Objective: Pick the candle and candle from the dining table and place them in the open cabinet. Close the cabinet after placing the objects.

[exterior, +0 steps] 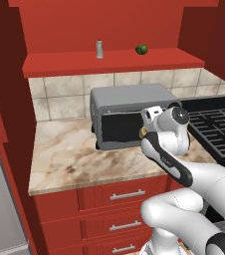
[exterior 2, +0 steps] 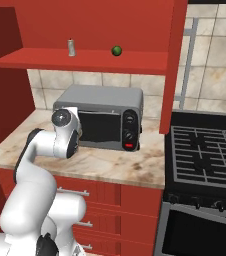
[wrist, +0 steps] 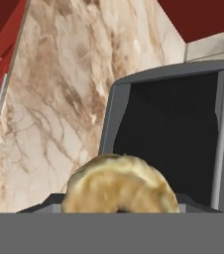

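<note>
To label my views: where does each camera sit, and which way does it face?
Left base view: behind the arm's left, facing the toaster oven on the counter; arm lower right.
Right base view: behind its right, same oven, stove beside; arm lower left.
Hand view: on the hand, looking past a squat golden candle at the oven.
Both base views share oven and shelf.

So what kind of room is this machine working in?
A kitchen, by the look of it: a grey toaster oven sits on a marble counter, a black stove stands beside it, and red drawers run below.
</note>
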Controlling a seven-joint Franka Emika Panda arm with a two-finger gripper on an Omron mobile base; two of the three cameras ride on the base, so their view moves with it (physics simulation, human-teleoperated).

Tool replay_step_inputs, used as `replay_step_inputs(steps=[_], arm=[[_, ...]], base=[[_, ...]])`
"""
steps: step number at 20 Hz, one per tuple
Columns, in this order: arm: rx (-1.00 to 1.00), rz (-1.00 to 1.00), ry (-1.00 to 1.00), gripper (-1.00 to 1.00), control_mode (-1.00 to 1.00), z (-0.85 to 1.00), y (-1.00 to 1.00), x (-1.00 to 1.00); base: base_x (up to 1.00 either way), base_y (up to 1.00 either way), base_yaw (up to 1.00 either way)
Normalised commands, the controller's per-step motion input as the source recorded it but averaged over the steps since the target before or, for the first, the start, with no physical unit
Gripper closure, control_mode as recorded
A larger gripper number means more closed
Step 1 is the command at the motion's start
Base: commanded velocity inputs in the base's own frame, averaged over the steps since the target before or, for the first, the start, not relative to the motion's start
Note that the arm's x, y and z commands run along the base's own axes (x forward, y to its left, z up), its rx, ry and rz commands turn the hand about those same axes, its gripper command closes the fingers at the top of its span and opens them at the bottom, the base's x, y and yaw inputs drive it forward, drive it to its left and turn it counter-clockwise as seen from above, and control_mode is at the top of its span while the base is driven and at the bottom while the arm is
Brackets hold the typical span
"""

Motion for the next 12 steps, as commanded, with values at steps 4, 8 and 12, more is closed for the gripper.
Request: replay_step_inputs(steps=[4, 8, 12], arm=[[0.0, 0.0, 0.0, 1.0, 1.0, 0.0, 0.0, 0.0], [0.0, 0.0, 0.0, 1.0, 1.0, 0.0, 0.0, 0.0], [0.0, 0.0, 0.0, 1.0, 1.0, 0.0, 0.0, 0.0]], base=[[0.0, 0.0, 0.0], [0.0, 0.0, 0.0], [-0.01, 0.0, 0.0]])
